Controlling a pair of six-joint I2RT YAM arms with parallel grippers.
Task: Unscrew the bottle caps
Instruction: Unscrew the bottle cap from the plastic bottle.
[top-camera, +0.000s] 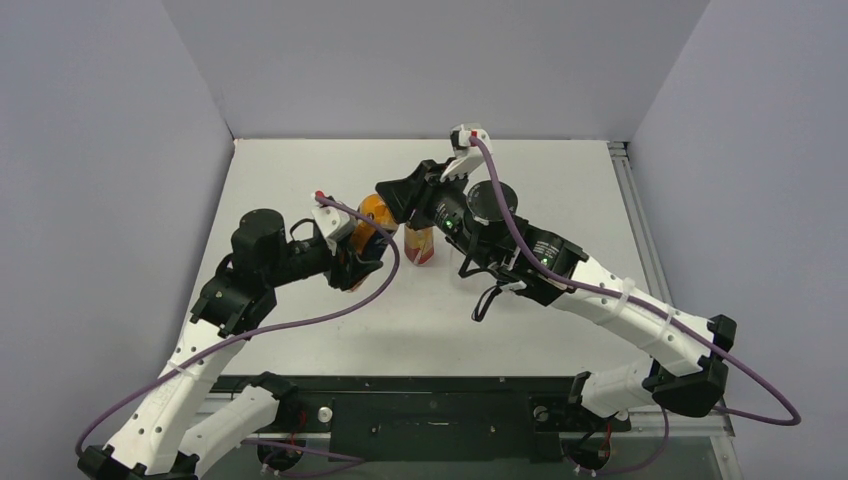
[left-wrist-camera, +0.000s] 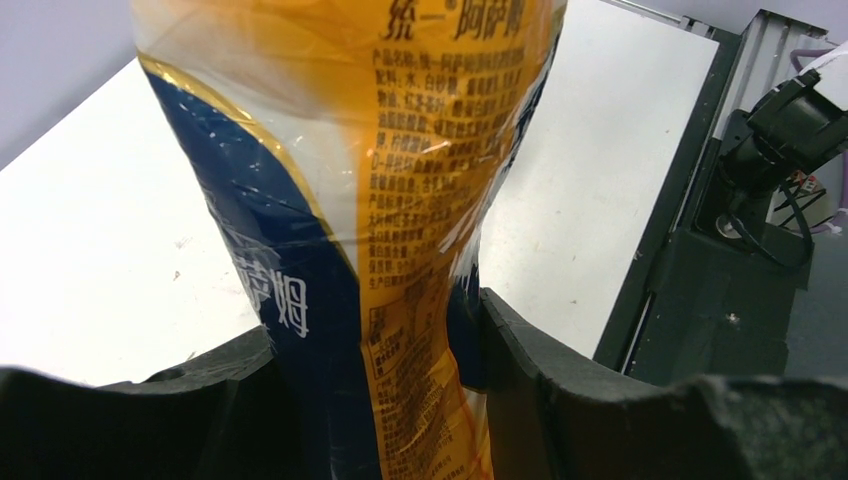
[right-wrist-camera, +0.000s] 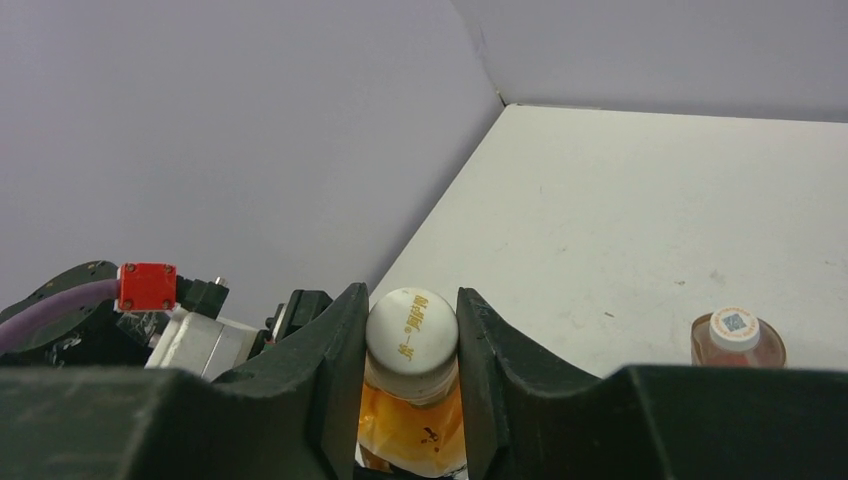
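Orange bottle: an orange translucent plastic bottle with a dark blue label (left-wrist-camera: 400, 200) is seen over the middle of the white table (top-camera: 300, 180); small printed characters are carried on its label. Whether its base touches the table cannot be told.
Cap: a white round plastic screw cap (right-wrist-camera: 412, 330) with gold lettering is seated on that bottle's neck.
Second bottle: a reddish-brown plastic bottle (right-wrist-camera: 738, 352), topped by a white cap with a printed code, is stood upright just beside it, touched by neither claw.
Left claw: the left claw (left-wrist-camera: 375, 345) is closed on the orange bottle's narrow body, a black finger pressed on each side.
Left arm: it is reached forward from its base, elbow bent, wrist turned inward.
Right claw: the right claw (right-wrist-camera: 410, 305) is clamped on the white round plastic screw cap.
Right arm: it is stretched leftward across the table, wrist near the centre.
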